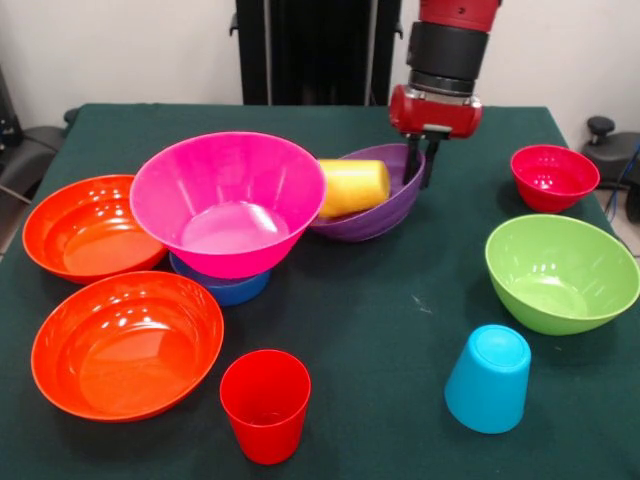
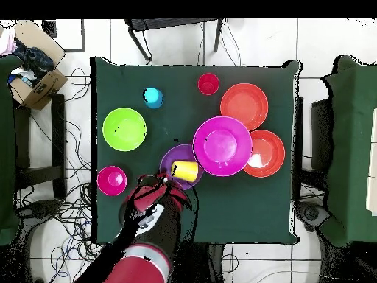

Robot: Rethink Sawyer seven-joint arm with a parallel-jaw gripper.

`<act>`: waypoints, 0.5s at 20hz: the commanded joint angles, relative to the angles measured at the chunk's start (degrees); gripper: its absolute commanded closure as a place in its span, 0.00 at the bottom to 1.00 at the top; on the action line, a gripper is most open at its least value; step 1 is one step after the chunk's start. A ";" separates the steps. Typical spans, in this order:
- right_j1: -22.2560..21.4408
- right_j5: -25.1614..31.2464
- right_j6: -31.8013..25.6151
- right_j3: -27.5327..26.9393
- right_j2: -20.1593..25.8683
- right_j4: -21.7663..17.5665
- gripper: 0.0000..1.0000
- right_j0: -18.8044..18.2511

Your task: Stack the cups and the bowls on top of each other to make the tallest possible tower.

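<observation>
My gripper [image 1: 421, 165] [image 2: 163, 179] is shut on the far right rim of the wide purple bowl [image 1: 372, 215] [image 2: 174, 158], one finger inside and one outside. The bowl is tilted, and the yellow cup [image 1: 352, 187] [image 2: 186, 171] lies on its side in it. Left of it the magenta bowl [image 1: 228, 200] [image 2: 222, 145] rests on the small blue bowl [image 1: 224, 286]. Two orange bowls [image 1: 88, 225] [image 1: 127, 342] stand at the left. The red cup [image 1: 265, 405] is upright in front. The light blue cup [image 1: 488, 378] is upside down. The lime green bowl [image 1: 560, 272] and crimson bowl [image 1: 553, 177] stand apart at the right.
The green tablecloth [image 1: 390, 320] shows between the purple bowl, the red cup and the light blue cup. In the overhead view a cardboard box [image 2: 37, 77] sits off the table's corner, and cables lie on the floor around it.
</observation>
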 commanded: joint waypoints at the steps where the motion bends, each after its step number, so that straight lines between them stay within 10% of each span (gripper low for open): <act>1: -1.04 9.34 8.76 3.55 2.04 6.95 1.00 4.87; 10: -3.50 13.88 8.14 5.13 -1.29 11.39 1.00 10.09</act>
